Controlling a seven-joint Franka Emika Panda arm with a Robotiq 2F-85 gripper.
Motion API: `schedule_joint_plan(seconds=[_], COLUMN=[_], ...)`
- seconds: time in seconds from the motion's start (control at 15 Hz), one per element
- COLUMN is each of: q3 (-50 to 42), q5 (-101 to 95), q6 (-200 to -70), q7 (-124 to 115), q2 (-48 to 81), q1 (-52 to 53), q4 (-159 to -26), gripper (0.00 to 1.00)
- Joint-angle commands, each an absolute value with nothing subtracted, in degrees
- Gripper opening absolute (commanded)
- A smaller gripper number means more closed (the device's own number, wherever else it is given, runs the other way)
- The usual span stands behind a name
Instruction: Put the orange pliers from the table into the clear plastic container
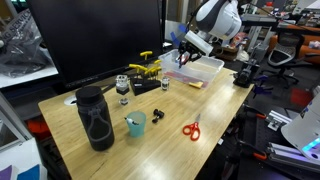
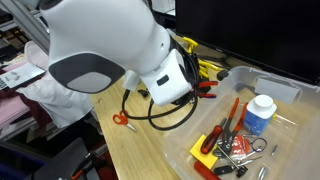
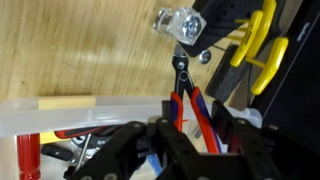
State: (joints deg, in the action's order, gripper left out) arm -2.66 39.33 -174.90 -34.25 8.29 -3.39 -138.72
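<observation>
My gripper point(image 3: 194, 116) is shut on the orange pliers point(image 3: 186, 92). Their reddish handles sit between my fingers and their dark jaws point away, over the table point(image 3: 80, 50). The clear plastic container point(image 3: 60, 118) lies just below and to the left of my fingers in the wrist view. In both exterior views my gripper point(image 1: 188, 44) point(image 2: 196, 84) hangs at the near end of the container point(image 1: 206, 70) point(image 2: 272, 86), holding the pliers point(image 2: 206, 89) above the table point(image 1: 200, 105). The container holds several tools.
A set of yellow T-handle hex keys in a black holder stands next to the container. Orange scissors point(image 1: 191, 129) point(image 2: 120, 119), a teal cup point(image 1: 135, 123), a black bottle point(image 1: 95, 118) and a small jar point(image 1: 123, 88) stand on the table. A dark monitor point(image 1: 95, 40) is behind.
</observation>
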Motion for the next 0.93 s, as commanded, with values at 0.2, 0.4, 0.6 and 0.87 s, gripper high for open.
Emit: schedule_joint_plan(seconds=[0.2,0.4,0.6,0.87], q3=[0.2,-0.1,-0.3,-0.1], q5=[56.2,62.5,67.7,71.9], q6=[-181.7,-184.2,-184.9,-184.2], q7=[-32.1,-32.3,-32.3,-31.8], q2=[8.0,9.0,10.4,14.3], q1=[-7.8,-9.0,-10.8,-13.3], q4=[-136.5,-135.5,-134.9,-133.1], gripper=[0.18,0.18,0.18,0.18])
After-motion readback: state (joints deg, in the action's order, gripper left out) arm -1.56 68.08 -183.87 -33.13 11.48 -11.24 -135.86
